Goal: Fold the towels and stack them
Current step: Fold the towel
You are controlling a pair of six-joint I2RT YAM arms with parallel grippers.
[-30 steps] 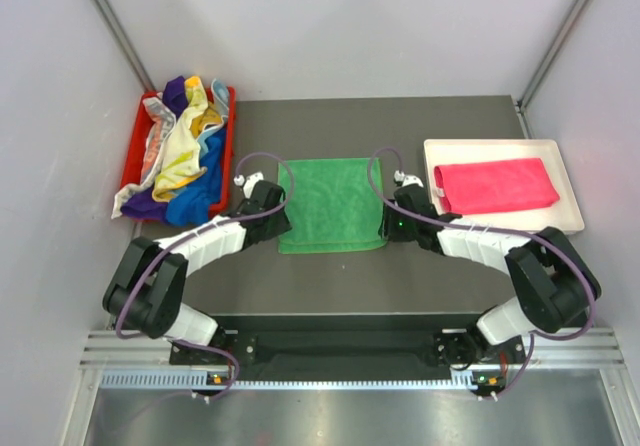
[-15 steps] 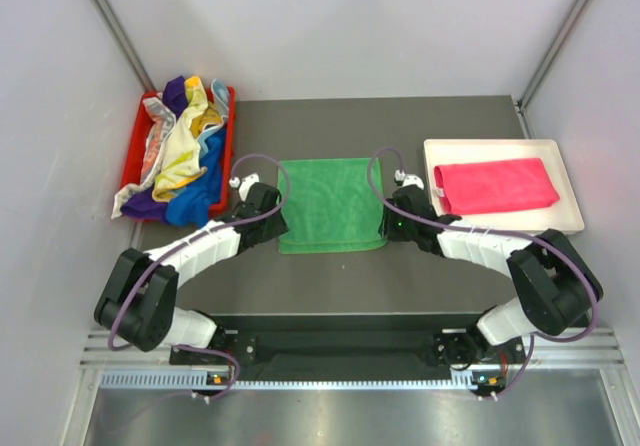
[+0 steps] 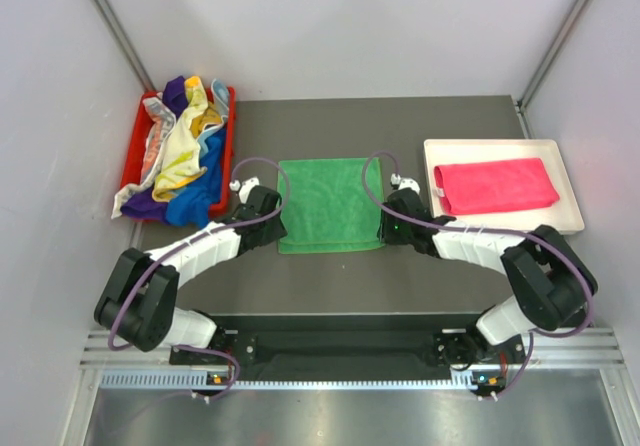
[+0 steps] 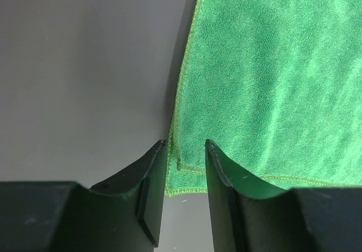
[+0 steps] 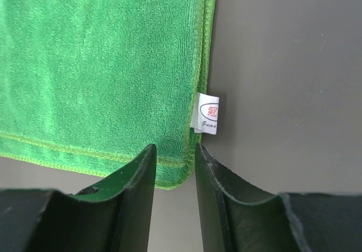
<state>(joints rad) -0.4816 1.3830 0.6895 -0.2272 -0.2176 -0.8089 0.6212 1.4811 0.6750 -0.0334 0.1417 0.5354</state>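
green towel point(image 3: 330, 204) between red bin point(image 3: 130, 164) and tray point(image 3: 490, 150), left hand point(image 4: 185, 151) and right hand point(image 5: 176, 151) ajar astride its corners

Two in shot, left hand point(image 3: 278, 234) and right hand point(image 3: 384, 234); between them, one flat green terry towel point(image 3: 330, 204). Beyond the right hand: one folded pink towel point(image 3: 495, 184), one white flat tray point(image 3: 570, 204). One red plastic bin point(image 3: 228, 101), its jumbled coloured cloths point(image 3: 180, 161) too tangled to count.
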